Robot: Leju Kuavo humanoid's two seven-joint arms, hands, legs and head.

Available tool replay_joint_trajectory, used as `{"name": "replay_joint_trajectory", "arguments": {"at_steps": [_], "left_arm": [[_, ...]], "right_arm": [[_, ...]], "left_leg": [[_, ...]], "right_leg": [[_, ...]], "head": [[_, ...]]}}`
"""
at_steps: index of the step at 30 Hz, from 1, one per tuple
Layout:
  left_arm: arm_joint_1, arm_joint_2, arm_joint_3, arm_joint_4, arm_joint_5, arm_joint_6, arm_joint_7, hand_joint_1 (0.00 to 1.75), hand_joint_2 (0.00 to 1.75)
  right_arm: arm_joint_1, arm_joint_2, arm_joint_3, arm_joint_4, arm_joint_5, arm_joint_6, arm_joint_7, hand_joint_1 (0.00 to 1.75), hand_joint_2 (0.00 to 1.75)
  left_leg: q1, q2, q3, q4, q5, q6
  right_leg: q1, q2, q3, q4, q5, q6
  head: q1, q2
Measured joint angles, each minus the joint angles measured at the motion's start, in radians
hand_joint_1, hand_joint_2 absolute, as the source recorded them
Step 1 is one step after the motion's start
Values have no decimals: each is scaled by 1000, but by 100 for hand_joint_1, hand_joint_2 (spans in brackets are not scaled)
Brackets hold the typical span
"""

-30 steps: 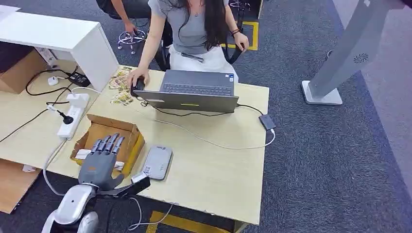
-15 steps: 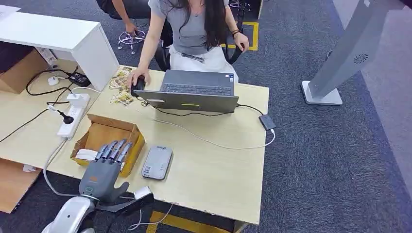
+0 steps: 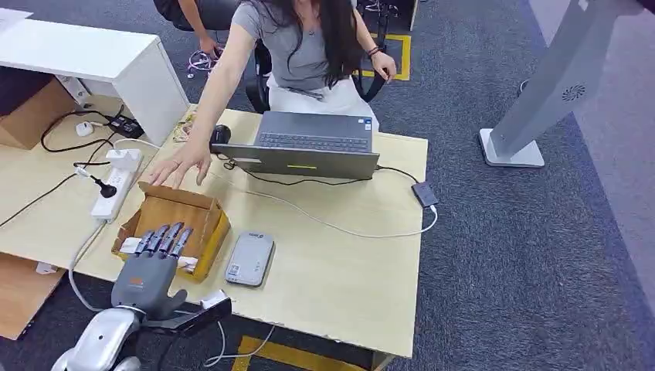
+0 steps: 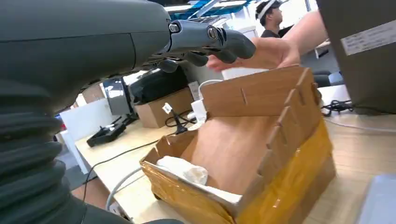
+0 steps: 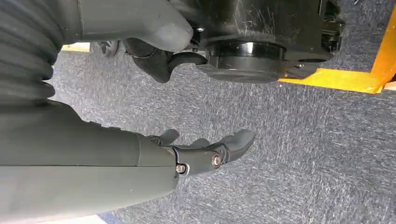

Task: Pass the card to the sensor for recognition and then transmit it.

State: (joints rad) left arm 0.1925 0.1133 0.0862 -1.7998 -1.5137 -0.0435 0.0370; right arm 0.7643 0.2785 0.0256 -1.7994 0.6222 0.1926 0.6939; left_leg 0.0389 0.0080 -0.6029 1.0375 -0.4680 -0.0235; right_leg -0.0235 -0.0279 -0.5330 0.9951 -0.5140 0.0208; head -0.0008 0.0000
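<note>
head view: your left hand hangs over the near end of the open brown cardboard box with its yellow-taped side, fingers spread apart and straight, holding nothing. inside the box, white crumpled paper lies just beside the fingertips; you cannot tell from here whether a card is among it. the flat grey rectangular sensor pad lies on the pale wooden table, just beside the box on its right. a person's hand reaches over the far edge of the box. behind it stands an open grey laptop (its cable runs across the table to a small dark adapter). a white power strip lies to the left of the box.

left wrist view: the dark fingers of your left hand extend above the box, apart and gripping nothing. the white paper rests on the box floor near the front wall. the person's hand hovers beyond the far flap.

right wrist view: your right hand hangs above grey carpet, fingers loosely extended and apart, empty. a yellow floor stripe runs nearby.
</note>
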Motion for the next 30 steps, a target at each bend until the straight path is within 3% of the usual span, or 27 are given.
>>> {"name": "replay_joint_trajectory", "arguments": {"at_steps": [21,30], "left_arm": [[-13,-3,140,53,-15,-8,2,0,175],[-20,-20,166,66,-35,-23,10,0,175]], "right_arm": [[-1,0,-5,0,12,20,0,0,175],[-2,0,-5,0,12,16,0,0,175]], "left_leg": [[0,0,0,0,0,0],[0,0,0,0,0,0]], "right_leg": [[0,0,0,0,0,0],[0,0,0,0,0,0]], "head": [[0,0],[0,0]]}}
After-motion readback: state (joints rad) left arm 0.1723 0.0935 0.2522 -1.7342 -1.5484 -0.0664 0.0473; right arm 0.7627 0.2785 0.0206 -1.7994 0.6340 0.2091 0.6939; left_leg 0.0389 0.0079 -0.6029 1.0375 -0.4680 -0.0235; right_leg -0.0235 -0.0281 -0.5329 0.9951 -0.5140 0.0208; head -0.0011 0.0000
